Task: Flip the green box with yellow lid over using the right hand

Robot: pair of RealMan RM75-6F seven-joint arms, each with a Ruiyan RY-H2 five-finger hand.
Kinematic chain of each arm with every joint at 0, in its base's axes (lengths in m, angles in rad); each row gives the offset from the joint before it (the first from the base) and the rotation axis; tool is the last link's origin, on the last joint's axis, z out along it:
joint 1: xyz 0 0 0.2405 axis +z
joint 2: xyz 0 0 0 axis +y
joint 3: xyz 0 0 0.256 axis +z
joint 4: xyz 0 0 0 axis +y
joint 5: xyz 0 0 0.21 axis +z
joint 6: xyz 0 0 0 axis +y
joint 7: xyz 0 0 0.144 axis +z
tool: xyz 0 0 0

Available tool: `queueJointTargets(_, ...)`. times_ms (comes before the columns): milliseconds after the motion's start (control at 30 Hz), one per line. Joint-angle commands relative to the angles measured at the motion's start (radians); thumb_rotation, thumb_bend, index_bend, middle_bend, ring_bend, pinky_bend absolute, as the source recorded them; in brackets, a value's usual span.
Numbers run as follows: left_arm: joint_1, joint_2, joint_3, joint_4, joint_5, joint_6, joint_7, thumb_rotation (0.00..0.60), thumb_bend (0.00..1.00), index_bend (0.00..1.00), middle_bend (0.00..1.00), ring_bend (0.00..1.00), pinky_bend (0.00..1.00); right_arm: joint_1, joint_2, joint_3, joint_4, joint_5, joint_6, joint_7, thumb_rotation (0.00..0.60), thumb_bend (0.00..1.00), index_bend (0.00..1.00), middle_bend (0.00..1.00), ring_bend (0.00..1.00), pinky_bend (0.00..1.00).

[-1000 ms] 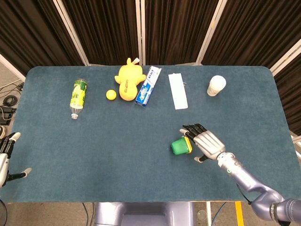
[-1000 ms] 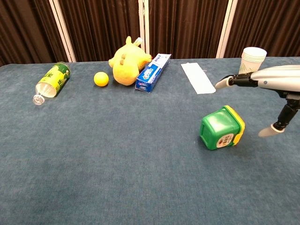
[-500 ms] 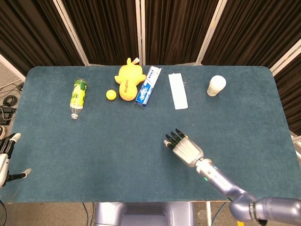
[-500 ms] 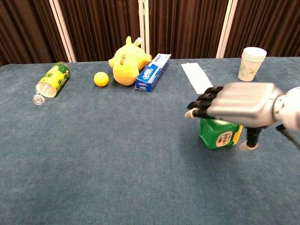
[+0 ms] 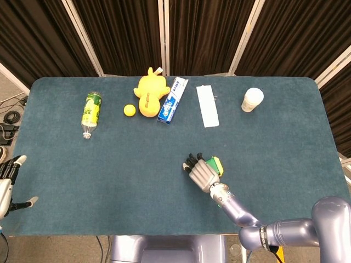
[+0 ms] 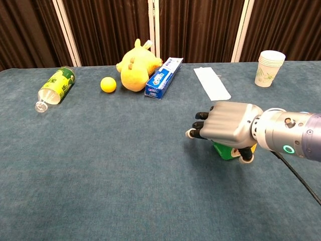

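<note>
Green box with yellow lid [image 5: 214,163] lying toward the surface's [image 5: 109,159] near edge, mostly hidden under right hand [image 5: 201,173]. Grasp impossible to tell. Likely to skid away if pressed off-centre. Left hand [image 5: 6,183] spread, idle.

The table [image 5: 66,164] was covered in dark teal cloth. Along its far side lay a plastic bottle [image 5: 91,112] on its side, a yellow ball [image 5: 129,110], a yellow plush toy [image 5: 149,93], a toothpaste box [image 5: 173,99] and a white strip [image 5: 207,106]. A paper cup [image 5: 252,99] stood upright far right. The green box with yellow lid [image 5: 214,164] rested nearer the front edge.
</note>
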Motion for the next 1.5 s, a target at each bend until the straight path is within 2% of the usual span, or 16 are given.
queueJointTargets(33,0.0,0.0,0.001,-0.001,0.0,-0.002,-0.001,0.6,0.0,0.0,0.0,0.0,0.0,0.004,-0.002,-0.019,0.014,-0.023,0.029,-0.022,0.6,0.18,0.14,0.26,0.19,0.47)
queueJointTargets(133,-0.001,0.0,0.002,-0.003,0.002,-0.002,0.001,0.6,0.0,0.0,0.0,0.0,0.0,0.001,0.0,-0.03,0.019,-0.03,0.047,-0.024,0.6,0.29,0.28,0.41,0.35,0.6)
queueJointTargets(200,-0.001,0.0,0.004,-0.005,0.006,-0.002,0.003,0.6,0.0,0.0,0.0,0.0,0.0,0.0,0.003,-0.035,0.023,-0.036,0.054,-0.017,0.6,0.44,0.36,0.5,0.43,0.68)
queueJointTargets(267,0.0,0.0,0.006,-0.006,0.006,-0.002,0.005,0.6,0.0,0.0,0.0,0.0,0.0,-0.003,0.006,-0.04,0.032,-0.055,0.06,-0.004,0.6,0.55,0.4,0.53,0.45,0.71)
queueJointTargets(400,0.001,0.0,0.007,-0.007,0.005,-0.002,0.006,0.6,0.0,0.0,0.0,0.0,0.0,-0.015,0.024,-0.036,0.027,-0.1,0.065,0.063,0.6,0.61,0.42,0.55,0.48,0.73)
queueJointTargets(467,0.001,0.0,0.007,-0.008,0.004,-0.002,0.007,0.6,0.0,0.0,0.0,0.0,0.0,-0.02,0.037,-0.031,0.025,-0.136,0.068,0.104,0.6,0.62,0.43,0.56,0.48,0.74)
queueJointTargets(600,0.001,-0.001,0.008,-0.009,0.003,-0.003,0.01,0.6,0.0,0.0,0.0,0.0,0.0,-0.049,0.073,0.0,0.024,-0.253,0.055,0.329,0.6,0.62,0.43,0.56,0.48,0.74)
queueJointTargets(767,0.003,-0.001,0.005,-0.013,0.004,0.009,0.022,0.6,0.0,0.0,0.0,0.0,0.0,-0.091,0.11,0.056,0.024,-0.373,0.024,0.7,0.6,0.63,0.43,0.56,0.49,0.74)
queueJointTargets(833,0.006,-0.003,0.003,-0.017,0.001,0.018,0.03,0.6,0.0,0.0,0.0,0.0,0.0,-0.107,0.115,0.062,0.053,-0.487,0.019,0.914,0.6,0.64,0.45,0.57,0.5,0.73)
queueJointTargets(933,0.009,-0.001,0.002,-0.022,0.002,0.024,0.026,0.6,0.0,0.0,0.0,0.0,0.0,-0.133,0.103,0.045,0.141,-0.661,0.063,1.234,0.6,0.62,0.46,0.56,0.49,0.71)
queueJointTargets(1033,0.01,0.001,0.003,-0.025,0.004,0.025,0.023,0.6,0.0,0.0,0.0,0.0,0.0,-0.148,0.079,0.017,0.232,-0.763,0.112,1.42,0.6,0.61,0.44,0.55,0.49,0.69)
queueJointTargets(1233,0.012,0.001,0.005,-0.026,0.003,0.025,0.024,0.6,0.0,0.0,0.0,0.0,0.0,-0.173,0.007,-0.011,0.353,-0.846,0.178,1.595,0.6,0.61,0.41,0.53,0.49,0.66)
queueJointTargets(1500,0.011,0.003,0.005,-0.022,0.005,0.021,0.015,0.6,0.0,0.0,0.0,0.0,0.0,-0.183,-0.055,-0.027,0.454,-0.878,0.18,1.638,0.6,0.55,0.4,0.5,0.47,0.62)
